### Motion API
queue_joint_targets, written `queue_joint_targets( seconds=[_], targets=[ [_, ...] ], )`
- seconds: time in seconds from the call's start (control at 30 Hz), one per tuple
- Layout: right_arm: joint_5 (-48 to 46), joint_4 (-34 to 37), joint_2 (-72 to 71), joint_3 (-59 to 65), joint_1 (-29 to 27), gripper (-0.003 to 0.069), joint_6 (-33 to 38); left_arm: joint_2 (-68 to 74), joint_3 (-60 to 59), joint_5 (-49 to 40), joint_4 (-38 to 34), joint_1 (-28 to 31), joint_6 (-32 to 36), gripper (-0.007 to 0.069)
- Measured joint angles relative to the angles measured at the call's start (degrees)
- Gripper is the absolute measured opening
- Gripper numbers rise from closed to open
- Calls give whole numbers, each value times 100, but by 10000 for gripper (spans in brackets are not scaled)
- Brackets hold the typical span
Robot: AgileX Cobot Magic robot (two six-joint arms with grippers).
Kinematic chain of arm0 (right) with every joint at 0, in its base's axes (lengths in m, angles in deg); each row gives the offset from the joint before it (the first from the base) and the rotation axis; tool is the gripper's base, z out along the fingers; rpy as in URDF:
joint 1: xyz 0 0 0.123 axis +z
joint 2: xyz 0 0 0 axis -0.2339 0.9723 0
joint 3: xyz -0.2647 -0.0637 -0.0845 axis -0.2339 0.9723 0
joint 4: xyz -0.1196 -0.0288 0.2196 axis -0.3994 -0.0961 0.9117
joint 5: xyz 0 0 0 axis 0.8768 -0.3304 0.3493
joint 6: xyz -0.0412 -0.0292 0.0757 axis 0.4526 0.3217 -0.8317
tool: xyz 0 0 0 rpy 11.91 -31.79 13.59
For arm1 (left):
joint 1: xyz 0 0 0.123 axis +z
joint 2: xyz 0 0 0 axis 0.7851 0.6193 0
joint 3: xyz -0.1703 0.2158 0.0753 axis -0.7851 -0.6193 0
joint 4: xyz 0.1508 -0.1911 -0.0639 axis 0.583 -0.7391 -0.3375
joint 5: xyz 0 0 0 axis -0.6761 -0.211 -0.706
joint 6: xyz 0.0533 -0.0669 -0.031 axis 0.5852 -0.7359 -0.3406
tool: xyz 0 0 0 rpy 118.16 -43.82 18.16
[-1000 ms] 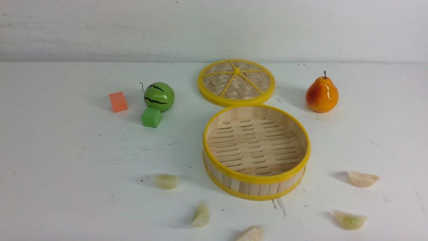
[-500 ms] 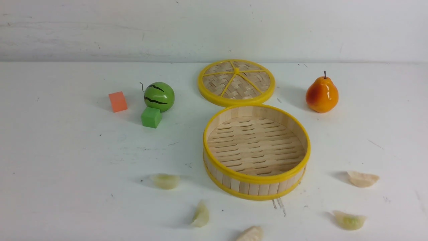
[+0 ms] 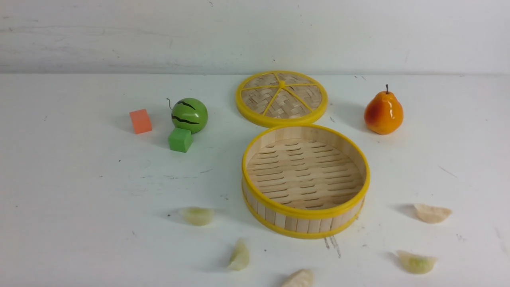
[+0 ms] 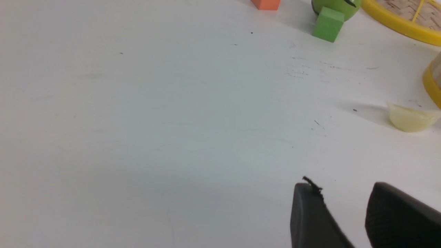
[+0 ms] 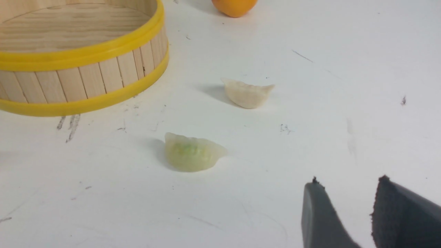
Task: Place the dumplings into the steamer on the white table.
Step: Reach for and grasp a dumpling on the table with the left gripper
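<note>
Holds nothing in the parted left gripper (image 4: 344,193) or right gripper (image 5: 348,187), leaves the dumplings (image 3: 197,215) on the white table (image 3: 79,199) around the empty steamer (image 3: 305,223), finds the greenish dumpling (image 5: 193,156) nearest, ahead of the right fingers (image 5: 320,213), long axis parallel to their gap.

The front camera sits on the robot's side, fairly high, looking forward and down across the table (image 3: 79,199) to the back wall (image 3: 119,36). The left wrist camera hangs low and close to the surface, facing the green block (image 4: 328,24). The right wrist camera, equally low, faces the steamer (image 5: 86,82). The front view takes in both, and the nearby dumplings (image 3: 197,215).
</note>
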Motion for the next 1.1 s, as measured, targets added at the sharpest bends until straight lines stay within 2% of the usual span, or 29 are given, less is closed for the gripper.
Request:
queue_joint_targets(
  seconds=[0.53, 0.57, 0.63, 0.73, 0.83, 0.9, 1.0, 1.1],
  targets=[
    [5, 12, 0, 0, 0, 239, 0, 0, 0, 66, 0, 0, -40, 237],
    [31, 54, 0, 0, 0, 239, -8, 0, 0, 116, -155, 0, -135, 237],
    [148, 297, 0, 7, 0, 239, -151, 0, 0, 191, -941, 0, -680, 237],
    [529, 1165, 0, 47, 0, 239, -791, 0, 0, 255, -2845, 0, -1882, 237],
    [1010, 2292, 0, 47, 0, 239, -1741, 0, 0, 404, -4374, 0, -2889, 237],
    [1286, 3066, 0, 47, 0, 239, -2416, 0, 0, 464, -5187, 0, -3231, 237],
    [1453, 3676, 0, 47, 0, 239, -2913, 0, 0, 565, -5531, 0, -3265, 237],
    [1490, 3765, 0, 47, 0, 239, -3054, 0, 0, 635, -5640, 0, -3265, 237]
  ],
)
